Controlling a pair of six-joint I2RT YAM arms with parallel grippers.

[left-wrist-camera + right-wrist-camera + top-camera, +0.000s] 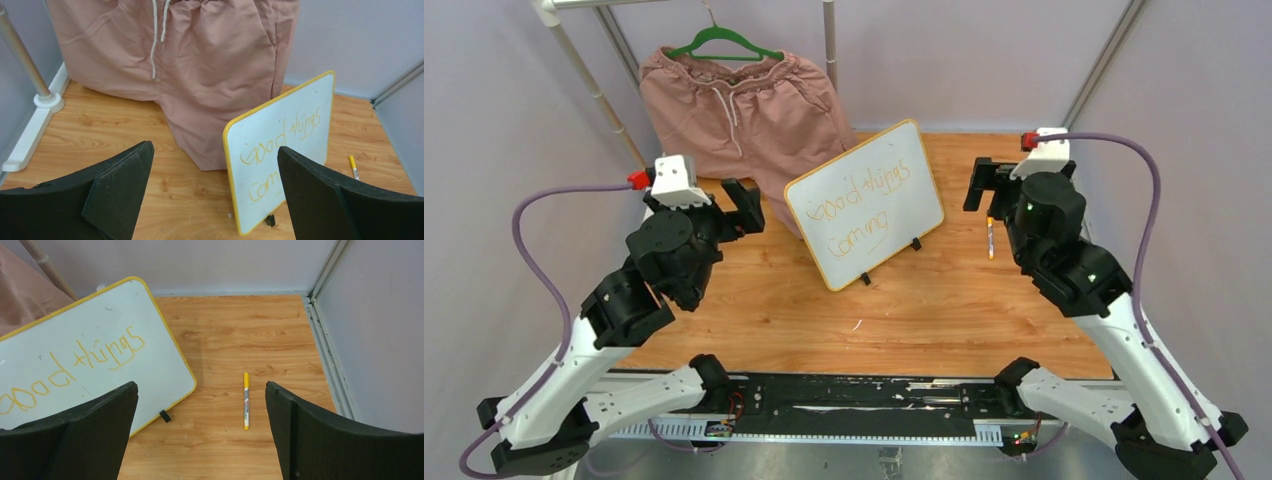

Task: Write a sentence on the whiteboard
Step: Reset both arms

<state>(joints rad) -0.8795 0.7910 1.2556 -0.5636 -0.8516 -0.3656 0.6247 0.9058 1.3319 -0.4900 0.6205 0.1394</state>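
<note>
The whiteboard [921,205] stands tilted on two black clip feet at the middle of the wooden table, yellow-framed. The sentence [862,200] on it reads "Good things coming" in thin orange cursive, two lines. From the left wrist view the whiteboard [300,150] is seen at an angle to the right, with the sentence [280,142] partly behind a finger. A yellow marker [990,238] lies flat on the table right of the board, also seen as the marker [246,400]. My left gripper [744,205] hovers open left of the board, holding nothing. My right gripper [984,185] hangs open above the marker, holding nothing.
Pink shorts [744,110] hang from a green hanger [724,42] on a rack behind the board, draping onto the table. The rack pole foot [47,100] stands at the back left. Grey enclosure walls [370,330] close in the table's back and right.
</note>
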